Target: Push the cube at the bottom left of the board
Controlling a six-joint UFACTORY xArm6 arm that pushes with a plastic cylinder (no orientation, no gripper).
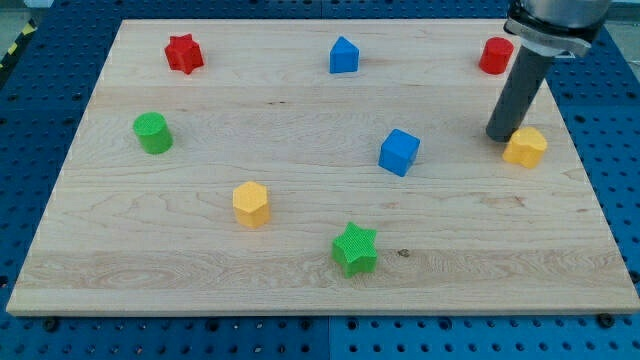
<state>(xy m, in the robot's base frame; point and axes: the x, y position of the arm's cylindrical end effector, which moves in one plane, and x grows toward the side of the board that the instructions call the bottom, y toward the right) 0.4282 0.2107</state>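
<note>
Yellow hexagonal block [251, 203], the piece nearest the board's bottom left, sits in the lower left part of the wooden board [300, 270], well apart from my tip [499, 137], which rests on the board near the view's right edge. I carry no jaws, only a straight dark rod, so nothing is pinched or held; my tip stands just beside, perhaps touching, a second yellow block [525, 146] on its left side, though contact cannot be told for certain. A red cylinder [495, 55] lies above my tip toward the view's top right. A blue cube [399, 152] sits to the left of my tip, near the board's middle, with bare wood between them. A green star [355, 248] lies near the bottom edge, right of the yellow hexagonal block. A green cylinder [153, 132] stands close to the left edge, a red star [184, 53] near the top left, and a blue pointed block [343, 55] near the top edge. Open wood stretches along the bottom left corner. No writing or label can be read anywhere.
</note>
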